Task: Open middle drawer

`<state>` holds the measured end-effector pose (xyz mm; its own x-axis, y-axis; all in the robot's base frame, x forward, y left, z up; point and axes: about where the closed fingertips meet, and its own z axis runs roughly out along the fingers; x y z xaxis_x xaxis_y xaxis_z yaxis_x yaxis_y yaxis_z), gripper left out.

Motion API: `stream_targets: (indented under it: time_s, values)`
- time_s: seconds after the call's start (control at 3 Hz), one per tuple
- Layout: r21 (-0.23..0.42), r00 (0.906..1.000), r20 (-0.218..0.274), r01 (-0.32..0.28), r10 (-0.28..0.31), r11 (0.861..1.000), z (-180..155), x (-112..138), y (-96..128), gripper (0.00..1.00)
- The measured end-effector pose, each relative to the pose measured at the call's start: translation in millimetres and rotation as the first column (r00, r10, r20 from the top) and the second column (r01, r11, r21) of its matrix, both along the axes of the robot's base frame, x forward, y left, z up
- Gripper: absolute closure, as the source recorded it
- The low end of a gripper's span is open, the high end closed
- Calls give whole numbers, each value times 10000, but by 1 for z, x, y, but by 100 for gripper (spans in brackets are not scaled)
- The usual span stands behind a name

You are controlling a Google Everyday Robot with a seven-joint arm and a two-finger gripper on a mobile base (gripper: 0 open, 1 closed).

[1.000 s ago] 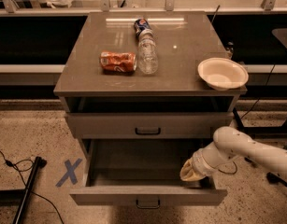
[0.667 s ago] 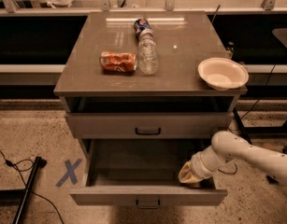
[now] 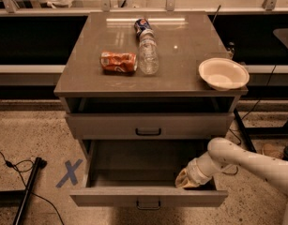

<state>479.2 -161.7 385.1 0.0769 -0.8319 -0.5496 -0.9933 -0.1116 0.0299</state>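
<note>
Plainly, a grey table (image 3: 82,50) with a smooth, faintly glossy flat top is seen, with drawers built in beneath it. Two flat grey drawer fronts are in view, each with one small dark rectangular pull at its centre. The upper drawer (image 3: 101,125) is set just proud of the frame, with a dark gap shown above it. The middle drawer (image 3: 106,197) is below it, pulled well out, and its bare box-shaped interior is exposed.

The tool (image 3: 183,178), pale tan at the end of a rounded white arm (image 3: 246,161), is lowered inside the middle drawer by its front right corner. Whether the tool is open or closed cannot be told.

Four things are counted on the table. One crushed orange can (image 3: 118,62) is laid on its side. One clear ribbed plastic bottle (image 3: 147,56) is laid just beside it. One blue and white can (image 3: 142,25) is laid at the bottle's far end. One shallow round white bowl (image 3: 223,73) is set at the right edge, overhanging slightly.

One blue X mark (image 3: 69,173) is seen on the speckled floor (image 3: 35,135), and one black pole (image 3: 28,186) is laid near it.

Compared with a second ago, the tool has been shifted slightly left and nearer the drawer front; the drawer itself is not seen to have moved.
</note>
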Motion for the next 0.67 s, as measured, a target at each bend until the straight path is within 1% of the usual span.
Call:
stream_targets:
  time_s: [0.33,0.67]
  values:
    - [9,9994,-344,-14,14,10000,2,-16,3,100]
    - [9,9994,-346,-14,14,10000,2,-17,3,100]
